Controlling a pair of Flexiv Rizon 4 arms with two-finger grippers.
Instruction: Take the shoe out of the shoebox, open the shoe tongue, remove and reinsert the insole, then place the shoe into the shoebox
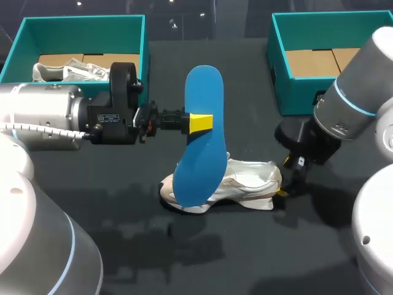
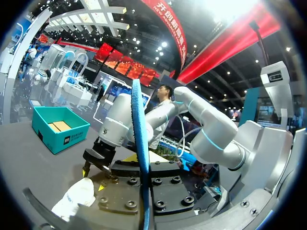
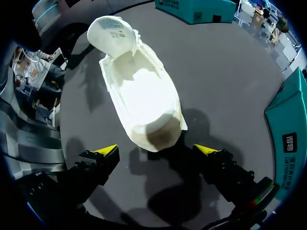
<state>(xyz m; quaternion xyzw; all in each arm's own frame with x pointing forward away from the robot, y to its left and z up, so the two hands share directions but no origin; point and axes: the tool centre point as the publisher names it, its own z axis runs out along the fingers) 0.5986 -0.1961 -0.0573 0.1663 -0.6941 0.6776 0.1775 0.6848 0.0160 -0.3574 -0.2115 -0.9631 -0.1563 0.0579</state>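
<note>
My left gripper is shut on a blue insole and holds it upright above the table, over the toe end of the shoe. In the left wrist view the insole shows edge-on straight ahead of the gripper. The white shoe lies on the dark table below it, with its tongue folded back. My right gripper stands open at the heel, one yellow fingertip on each side and neither touching it. From the left wrist the shoe and the right gripper also show.
A teal shoebox at the back left holds another white shoe. A second teal shoebox stands at the back right, close behind my right arm. The box is also beside the right gripper.
</note>
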